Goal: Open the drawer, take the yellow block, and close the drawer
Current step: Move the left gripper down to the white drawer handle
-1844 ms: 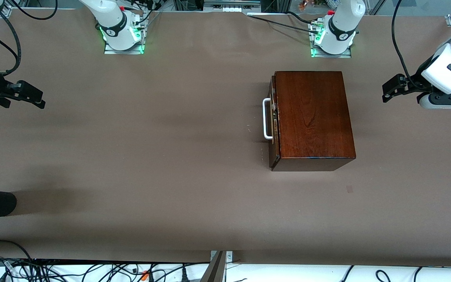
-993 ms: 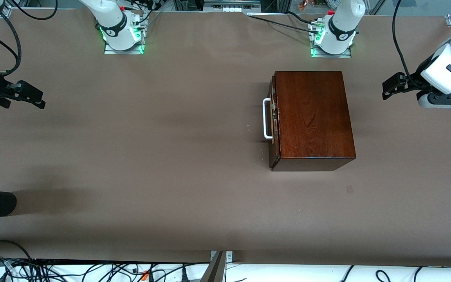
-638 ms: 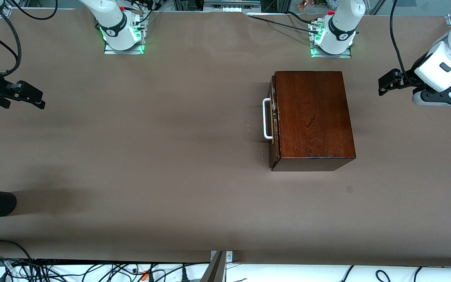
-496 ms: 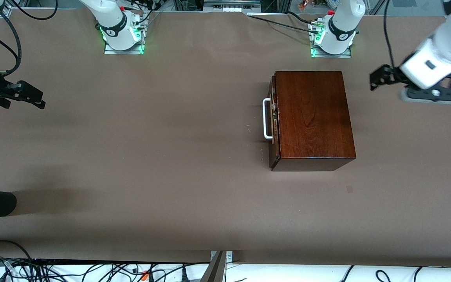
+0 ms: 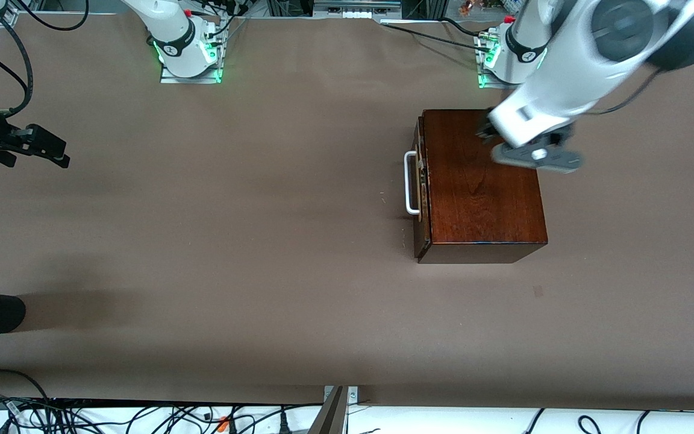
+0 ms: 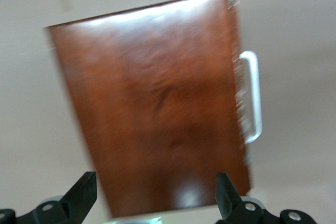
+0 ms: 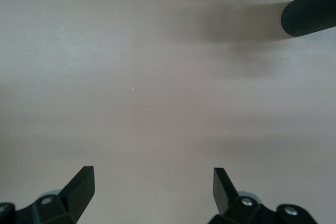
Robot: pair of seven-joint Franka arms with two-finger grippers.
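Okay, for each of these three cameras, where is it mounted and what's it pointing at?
Front view: high across the table, facing both bases; left pincer over the glossy dark mahogany box, right pincer waiting at the right arm's end.
Left wrist view: looks down on the box and the drawer's white loop handle, open fingers showing.
Right wrist view: bare brown table, open fingers.
Front and left wrist views share box and handle.
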